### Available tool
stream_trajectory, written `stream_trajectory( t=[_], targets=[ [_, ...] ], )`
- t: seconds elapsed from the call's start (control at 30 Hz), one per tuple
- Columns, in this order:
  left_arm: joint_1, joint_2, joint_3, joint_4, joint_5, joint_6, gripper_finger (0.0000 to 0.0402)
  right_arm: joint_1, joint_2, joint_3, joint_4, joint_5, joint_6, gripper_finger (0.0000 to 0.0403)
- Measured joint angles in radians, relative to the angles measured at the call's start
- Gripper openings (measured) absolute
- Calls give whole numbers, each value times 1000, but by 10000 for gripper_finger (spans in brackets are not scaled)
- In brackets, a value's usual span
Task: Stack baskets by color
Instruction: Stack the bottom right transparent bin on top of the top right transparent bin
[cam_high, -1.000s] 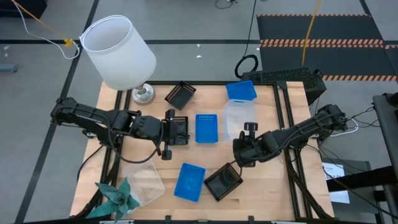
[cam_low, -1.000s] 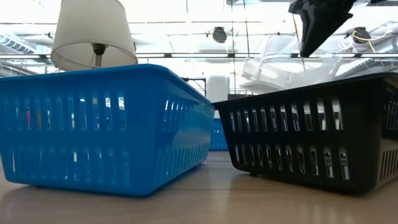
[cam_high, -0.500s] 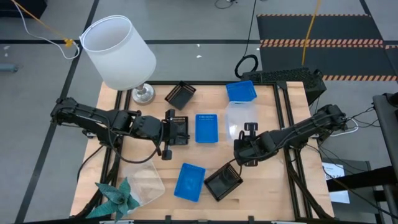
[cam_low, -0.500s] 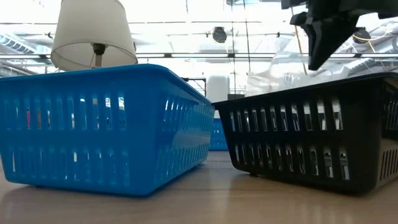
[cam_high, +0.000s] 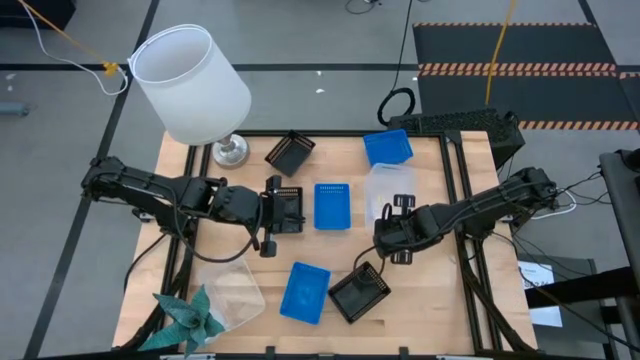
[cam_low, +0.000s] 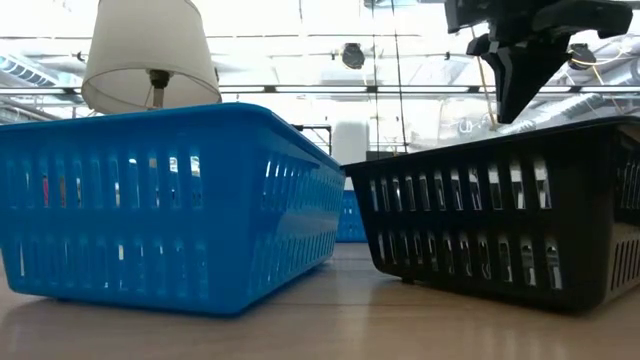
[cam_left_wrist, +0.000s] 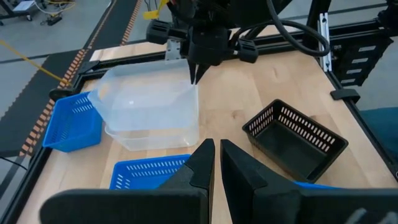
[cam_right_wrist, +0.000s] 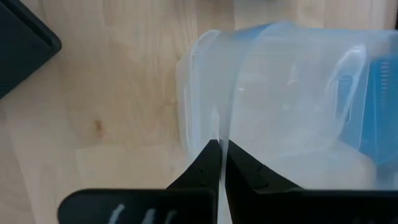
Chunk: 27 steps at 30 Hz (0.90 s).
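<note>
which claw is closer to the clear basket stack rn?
Right. The right claw is shut on the rim of the clear basket stack; the left claw sits over a black basket, by the middle blue basket.

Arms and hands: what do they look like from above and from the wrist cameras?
Both arms are black, jointed, with black cables along them. The left hand and right hand each end in two slim, dark, tapering fingers. White marks show on the hands, but no sleeves.

In the low view the blue basket (cam_low: 170, 205) and black basket (cam_low: 510, 215) run past the picture's edges and hide most of the surface behind them. The lampshade (cam_high: 190, 85) covers its own stem from above.
</note>
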Motion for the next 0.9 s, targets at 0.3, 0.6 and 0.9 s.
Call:
stream_trajectory(
  t=[0.3, 0.6, 0.9],
  targets=[
    [0, 0, 0, 0, 0, 0, 31, 0, 0, 0, 11, 1, 0, 4],
    [0, 0, 0, 0, 0, 0, 31, 0, 0, 0, 11, 9, 21, 4],
    [0, 0, 0, 0, 0, 0, 31, 0, 0, 0, 10, 37, 22, 4]
  ],
)
